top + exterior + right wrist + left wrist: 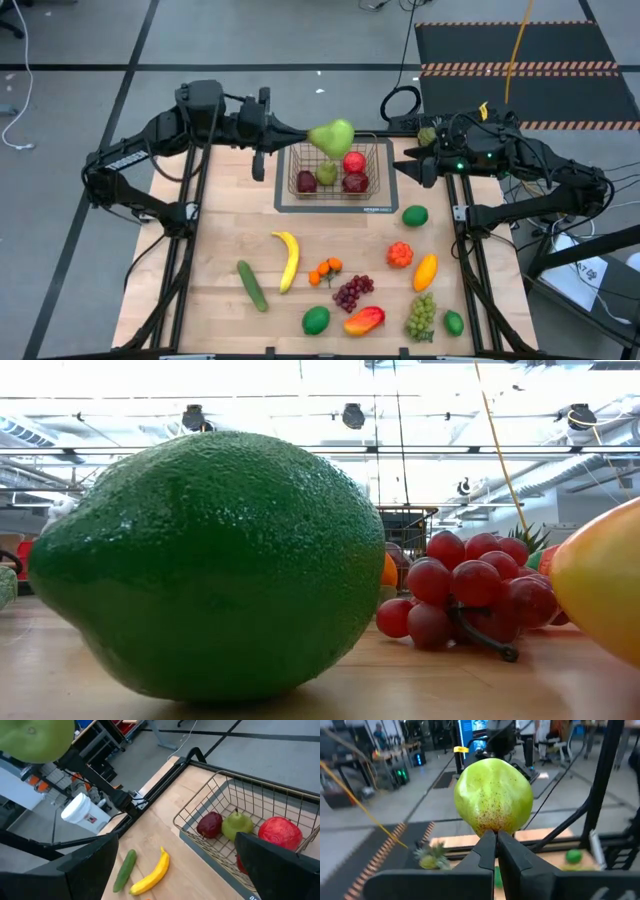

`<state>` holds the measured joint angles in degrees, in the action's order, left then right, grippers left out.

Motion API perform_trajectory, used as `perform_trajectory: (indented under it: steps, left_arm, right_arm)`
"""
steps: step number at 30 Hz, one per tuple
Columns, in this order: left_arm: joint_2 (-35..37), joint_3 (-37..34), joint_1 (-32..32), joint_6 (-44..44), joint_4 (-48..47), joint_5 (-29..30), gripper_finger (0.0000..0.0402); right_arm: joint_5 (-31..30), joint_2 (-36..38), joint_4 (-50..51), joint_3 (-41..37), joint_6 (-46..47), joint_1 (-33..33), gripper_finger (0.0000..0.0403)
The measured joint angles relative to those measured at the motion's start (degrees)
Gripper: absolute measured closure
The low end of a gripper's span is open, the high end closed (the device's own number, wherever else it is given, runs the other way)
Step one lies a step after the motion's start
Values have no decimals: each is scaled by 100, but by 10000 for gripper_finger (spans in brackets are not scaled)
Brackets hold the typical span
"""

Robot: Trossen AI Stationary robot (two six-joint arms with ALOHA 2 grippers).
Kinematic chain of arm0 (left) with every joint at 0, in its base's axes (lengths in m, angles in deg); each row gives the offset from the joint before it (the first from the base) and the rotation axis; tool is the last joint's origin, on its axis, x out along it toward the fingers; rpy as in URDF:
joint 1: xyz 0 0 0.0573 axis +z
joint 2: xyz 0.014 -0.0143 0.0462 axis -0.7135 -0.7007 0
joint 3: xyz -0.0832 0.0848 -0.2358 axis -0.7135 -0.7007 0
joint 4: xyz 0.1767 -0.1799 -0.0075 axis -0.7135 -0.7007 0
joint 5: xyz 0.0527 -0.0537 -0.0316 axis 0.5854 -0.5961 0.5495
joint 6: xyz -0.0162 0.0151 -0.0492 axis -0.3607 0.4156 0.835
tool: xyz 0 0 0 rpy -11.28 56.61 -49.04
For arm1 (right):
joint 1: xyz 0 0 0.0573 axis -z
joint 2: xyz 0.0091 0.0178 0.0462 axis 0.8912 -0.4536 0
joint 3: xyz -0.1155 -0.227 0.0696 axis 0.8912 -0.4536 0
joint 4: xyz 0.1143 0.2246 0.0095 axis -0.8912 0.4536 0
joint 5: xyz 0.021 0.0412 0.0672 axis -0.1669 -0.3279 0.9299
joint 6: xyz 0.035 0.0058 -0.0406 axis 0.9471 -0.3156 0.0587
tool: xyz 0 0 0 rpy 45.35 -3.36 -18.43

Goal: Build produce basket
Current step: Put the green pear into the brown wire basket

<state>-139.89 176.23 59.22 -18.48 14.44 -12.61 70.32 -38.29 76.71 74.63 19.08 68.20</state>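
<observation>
The basket [336, 170] sits at the far middle of the table [220, 240]. The left hand [305, 135] is closed tight on the narrow end of a green pear [333, 137], holding it above the basket's far rim. Inside the basket lie a red apple [354, 162], two dark red fruits [306, 182] and a small green pear [327, 175]. The right hand [175, 865] waits just right of the basket, fingers spread wide and holding nothing. On the table nearer than the basket lie a banana [288, 258], a cucumber [252, 284], purple grapes [352, 292], a mango [364, 320], green grapes [422, 314] and a lime [415, 215].
</observation>
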Motion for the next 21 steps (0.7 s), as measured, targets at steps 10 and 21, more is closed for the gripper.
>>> perform_trajectory:
  steps: [10,21]
  left_arm:
    - [0,-2,4,-1770,3,87,397]
    - [0,-2,6,-1498,-11,114,397]
  right_arm:
    - [0,-75,0,0,83,0,8]
    - [5,-237,1,0,122,0,8]
